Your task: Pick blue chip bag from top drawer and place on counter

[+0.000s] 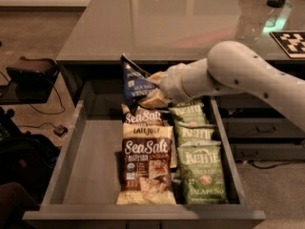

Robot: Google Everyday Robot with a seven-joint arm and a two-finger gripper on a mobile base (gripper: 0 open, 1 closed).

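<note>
Now the counter [157,23] lies just behind the top drawer [90,166], so I judge the lift must go higher, then back over the counter's thin edge. The blue chip bag [135,82] hangs upright above the drawer's rear, over the Sea Salt bags [145,161], and the gripper [153,92] is closed on its right side; move slowly, because crinkly foil can slip.
</note>
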